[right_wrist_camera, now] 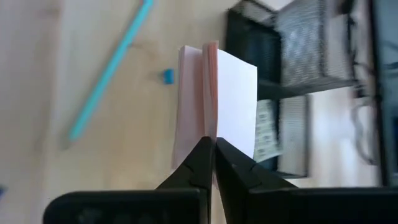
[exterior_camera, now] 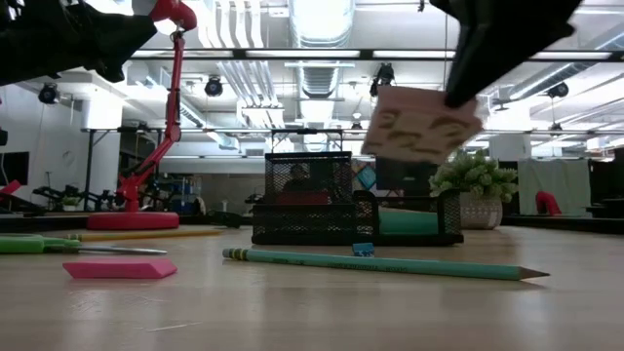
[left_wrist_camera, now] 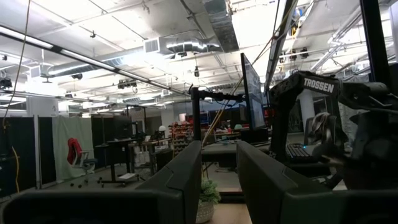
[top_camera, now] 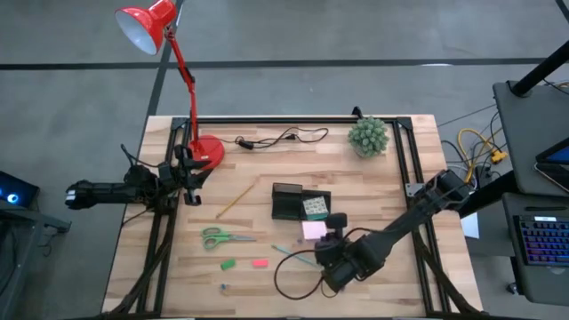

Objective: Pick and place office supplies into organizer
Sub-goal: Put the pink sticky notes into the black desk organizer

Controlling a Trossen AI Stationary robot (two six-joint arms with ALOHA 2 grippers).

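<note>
While lifted off the table (top_camera: 382,169), pink pad (right_wrist_camera: 214,102) pinched tight by right gripper (right_wrist_camera: 213,148), just beside black tray (top_camera: 300,204), left gripper (left_wrist_camera: 217,171) parked near lamp (top_camera: 206,151), fingers a little apart.

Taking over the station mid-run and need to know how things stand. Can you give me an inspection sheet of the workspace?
Surface: wooden table, flat, on a black frame.
Job's things: black organizer mid-table with a green-white cube in one compartment; sticky-note pad lifted off the table; scissors, yellow pencil, teal pencil, green piece, red piece and blue piece lie loose.
Clutter: red lamp; small plant.
Grippers: right gripper shut on the pad, near the organizer; left gripper open, waiting at the table's left edge.
Cables: black cable near the lamp's base; a loop by the right arm.
Surroundings: workshop room, a monitor, a person seated far behind the organizer.
</note>
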